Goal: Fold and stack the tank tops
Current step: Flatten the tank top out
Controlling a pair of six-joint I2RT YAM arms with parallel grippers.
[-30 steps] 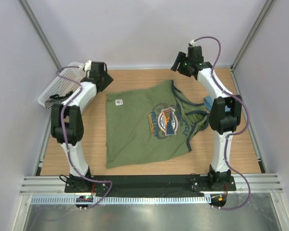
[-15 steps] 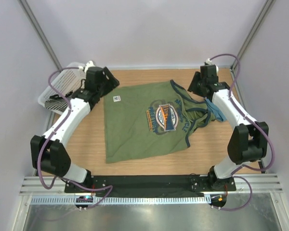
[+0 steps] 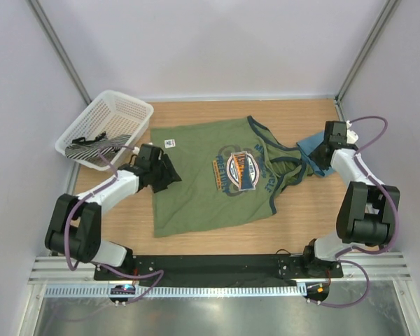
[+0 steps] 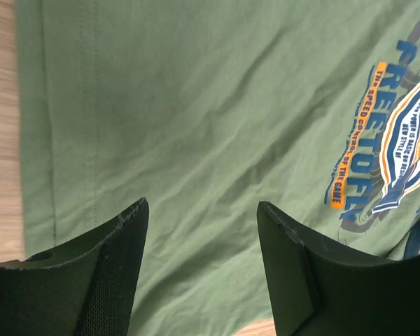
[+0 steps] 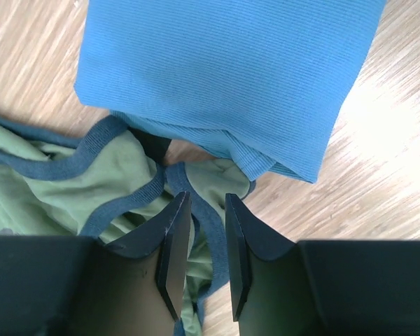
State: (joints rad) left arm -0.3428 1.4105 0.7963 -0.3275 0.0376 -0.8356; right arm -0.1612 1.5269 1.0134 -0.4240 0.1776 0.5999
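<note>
Left gripper (image 4: pixel 201 210) gapes over the limp, light olive-green tank top (image 4: pixel 196 105) as the right gripper (image 5: pixel 208 199), jaws narrow, hangs over its navy-trimmed strap (image 5: pixel 63 171), likely the surest hold

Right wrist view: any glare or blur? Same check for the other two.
Right wrist: blown-out glare patch on the table beside the blue top, whose ribbing is sharp. Left wrist: green top in focus, no glare. Top view: even light, soft shadows.

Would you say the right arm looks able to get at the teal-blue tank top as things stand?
Probably yes: the right gripper is just beside the teal-blue tank top, whose surface lies uncovered.
</note>
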